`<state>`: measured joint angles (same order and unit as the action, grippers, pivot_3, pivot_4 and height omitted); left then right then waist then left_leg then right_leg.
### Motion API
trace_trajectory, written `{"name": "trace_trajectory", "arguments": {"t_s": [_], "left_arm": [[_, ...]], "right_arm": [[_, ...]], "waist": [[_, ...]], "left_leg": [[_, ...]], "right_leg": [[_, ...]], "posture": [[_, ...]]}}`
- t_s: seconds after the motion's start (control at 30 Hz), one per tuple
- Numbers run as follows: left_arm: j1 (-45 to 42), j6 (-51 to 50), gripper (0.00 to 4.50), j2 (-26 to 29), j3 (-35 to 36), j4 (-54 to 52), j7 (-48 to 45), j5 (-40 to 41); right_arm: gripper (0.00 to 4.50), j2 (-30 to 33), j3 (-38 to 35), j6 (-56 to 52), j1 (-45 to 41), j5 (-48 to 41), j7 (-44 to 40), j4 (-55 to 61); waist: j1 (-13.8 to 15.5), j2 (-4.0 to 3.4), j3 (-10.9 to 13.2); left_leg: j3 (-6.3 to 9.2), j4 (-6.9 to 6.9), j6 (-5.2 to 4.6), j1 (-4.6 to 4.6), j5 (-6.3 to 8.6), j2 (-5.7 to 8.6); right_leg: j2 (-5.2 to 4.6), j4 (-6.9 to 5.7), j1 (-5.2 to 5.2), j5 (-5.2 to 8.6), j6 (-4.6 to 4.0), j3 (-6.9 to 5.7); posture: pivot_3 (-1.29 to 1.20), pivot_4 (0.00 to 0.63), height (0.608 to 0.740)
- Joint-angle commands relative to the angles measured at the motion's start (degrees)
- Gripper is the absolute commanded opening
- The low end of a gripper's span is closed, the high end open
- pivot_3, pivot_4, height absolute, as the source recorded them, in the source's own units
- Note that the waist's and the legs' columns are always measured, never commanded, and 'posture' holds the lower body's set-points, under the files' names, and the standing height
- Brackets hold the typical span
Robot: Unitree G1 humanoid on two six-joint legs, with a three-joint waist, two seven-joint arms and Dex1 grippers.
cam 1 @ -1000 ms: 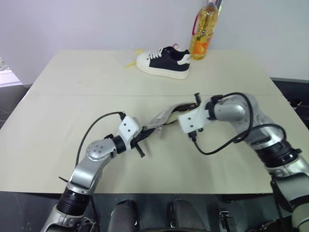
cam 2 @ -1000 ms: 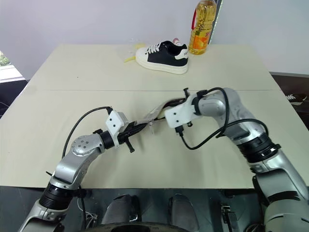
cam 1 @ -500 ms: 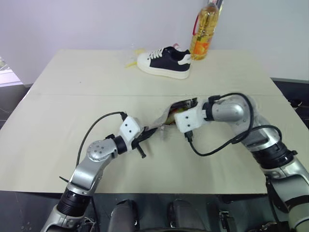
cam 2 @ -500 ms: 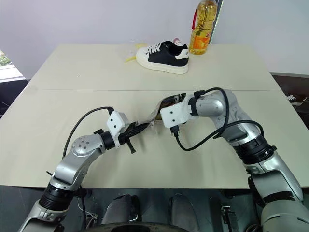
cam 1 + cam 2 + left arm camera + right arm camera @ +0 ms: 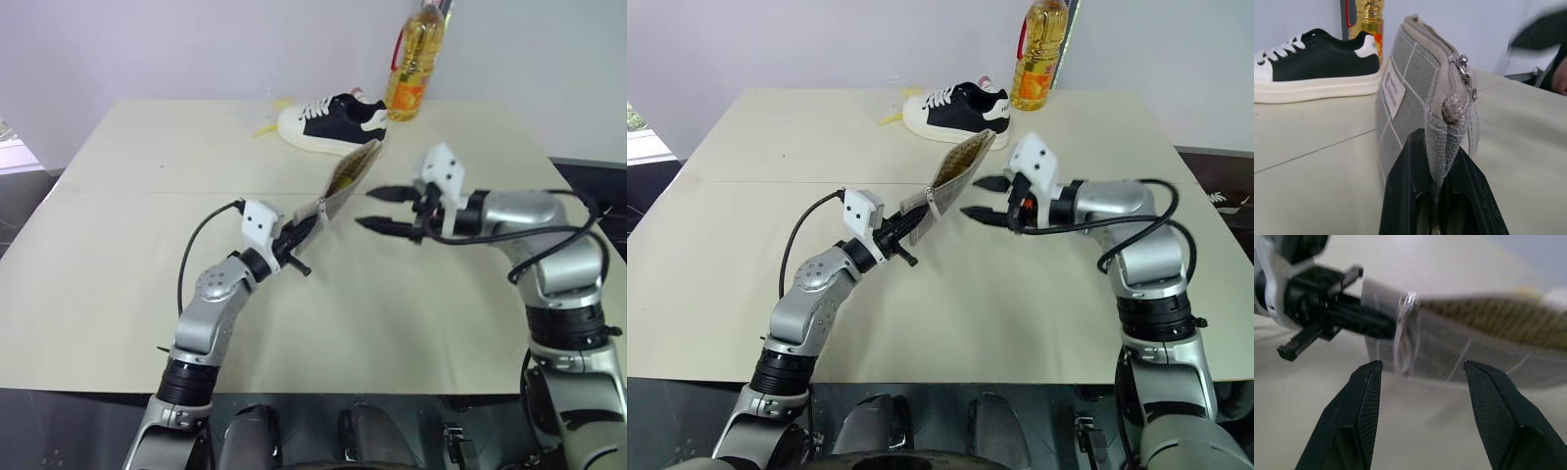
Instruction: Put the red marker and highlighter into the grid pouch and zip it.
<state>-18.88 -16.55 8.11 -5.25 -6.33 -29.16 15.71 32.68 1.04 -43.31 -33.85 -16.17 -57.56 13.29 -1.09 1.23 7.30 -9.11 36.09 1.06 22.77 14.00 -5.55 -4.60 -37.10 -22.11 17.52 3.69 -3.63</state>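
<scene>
The left gripper (image 5: pixel 904 238) pinches the soft, light grid pouch (image 5: pixel 955 172) by one corner (it looks floppy); the right gripper (image 5: pixel 986 199) is spread, best grabbing the pouch's free end.

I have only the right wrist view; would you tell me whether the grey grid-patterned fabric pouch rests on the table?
Observer: No, the grey grid-patterned fabric pouch is tilted in the air above the beige table, with the left gripper shut on its lower corner.
Operator: Thank you. Is the right gripper touching it?
Observer: No, the right gripper is open, a gap short of it.
Operator: What stands behind?
Observer: A black-and-white sneaker and a yellow oil bottle, at the table's far edge.
</scene>
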Motion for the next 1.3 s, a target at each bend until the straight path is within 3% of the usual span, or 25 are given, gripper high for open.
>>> {"name": "trace_trajectory", "arguments": {"t_s": [0.03,0.23,0.33,0.43,0.47,0.63,0.77,1.0,1.17,1.27,1.3], "left_arm": [[-0.9,1.5,0.0,-0.8,-0.2,-1.4,0.0,0.6],[-0.3,1.2,0.0,-1.1,-0.8,-2.4,-0.3,0.5],[-0.3,1.4,0.0,-1.0,-1.0,-2.2,-0.4,0.2],[-0.3,1.6,0.0,-0.8,-0.9,-2.3,-0.2,0.0],[-0.3,1.7,0.0,-0.7,-0.7,-2.3,-0.1,-0.1],[0.8,3.6,0.0,2.3,-0.8,-2.1,-1.2,-2.1],[5.5,5.9,0.0,8.7,-1.3,-3.3,-4.3,-4.9],[10.4,6.2,0.0,12.7,-0.1,-6.7,-5.8,-3.6],[10.9,5.5,0.0,13.2,0.1,-8.0,-5.4,-3.0],[12.0,2.6,0.0,13.4,0.5,-10.9,-6.3,0.0],[12.7,1.2,0.0,13.6,0.7,-11.9,-6.8,1.1]], "right_arm": [[2.72,-4.5,2.1,-2.7,1.1,-1.4,6.3,3.4],[2.72,-11.4,3.7,-5.1,0.5,-1.3,14.4,1.0],[1.83,-13.1,3.3,-6.1,0.4,-3.1,15.6,0.8],[0.24,-13.0,3.4,-6.7,0.4,-4.0,16.1,1.1],[0.07,-12.9,3.2,-6.7,0.1,-4.1,16.4,0.7],[0.07,-9.6,1.1,-4.7,-2.9,-3.2,17.2,-2.4],[0.07,-2.1,-2.2,-0.8,-9.2,0.2,18.3,-10.8],[0.07,5.0,-1.0,4.2,-15.1,4.6,18.5,-22.3],[0.07,6.0,2.0,8.3,-13.9,6.7,16.5,-23.2],[0.07,7.8,4.9,9.8,-10.1,6.2,10.4,-19.5],[0.58,8.4,5.3,10.5,-9.0,5.9,8.7,-18.8]], "waist": [[0.0,0.01,0.0],[0.2,0.02,0.0],[0.3,0.02,0.0],[0.3,0.02,0.0],[0.3,0.02,0.0],[0.1,0.02,0.0],[0.0,0.0,0.0],[0.0,0.0,0.0],[-0.1,-0.02,0.0],[0.0,-0.01,0.0],[0.1,0.0,0.0]], "left_leg": [[0.01,0.0,0.0,-0.01,0.0,-0.02],[0.02,0.03,0.03,0.2,-0.02,-0.01],[0.02,0.05,0.03,0.31,-0.02,0.02],[0.02,0.06,0.03,0.36,-0.02,0.04],[0.02,0.06,0.03,0.36,-0.02,0.05],[0.03,0.06,0.03,0.36,-0.02,0.05],[0.01,0.02,0.03,0.36,-0.02,0.05],[-0.02,0.0,0.03,0.39,-0.01,0.03],[-0.02,0.0,0.03,0.38,-0.01,0.0],[-0.02,0.0,0.03,0.39,-0.02,-0.01],[-0.02,-0.02,0.03,0.39,-0.02,-0.04]], "right_leg": [[0.03,-0.01,-0.01,0.0,0.0,0.0],[0.05,-0.04,-0.18,0.0,0.0,-0.02],[0.04,-0.02,-0.25,0.0,0.0,-0.02],[0.02,0.0,-0.27,0.0,0.01,-0.03],[0.01,0.0,-0.26,0.0,0.01,-0.03],[0.01,0.0,-0.28,-0.01,0.01,-0.03],[0.03,0.0,-0.34,-0.01,0.01,-0.03],[-0.04,0.03,-0.37,0.0,0.0,-0.03],[-0.02,0.02,-0.38,0.0,0.0,-0.02],[-0.01,0.02,-0.38,0.0,0.01,-0.02],[-0.02,0.04,-0.37,0.0,0.01,-0.02]], "posture": [[0.0,0.15,0.713],[0.0,0.15,0.713],[0.0,0.15,0.713],[0.0,0.15,0.713],[0.0,0.15,0.713],[0.0,0.15,0.713],[0.0,0.15,0.713],[0.0,0.15,0.713],[0.0,0.15,0.713],[0.0,0.15,0.713],[0.0,0.15,0.713]]}}
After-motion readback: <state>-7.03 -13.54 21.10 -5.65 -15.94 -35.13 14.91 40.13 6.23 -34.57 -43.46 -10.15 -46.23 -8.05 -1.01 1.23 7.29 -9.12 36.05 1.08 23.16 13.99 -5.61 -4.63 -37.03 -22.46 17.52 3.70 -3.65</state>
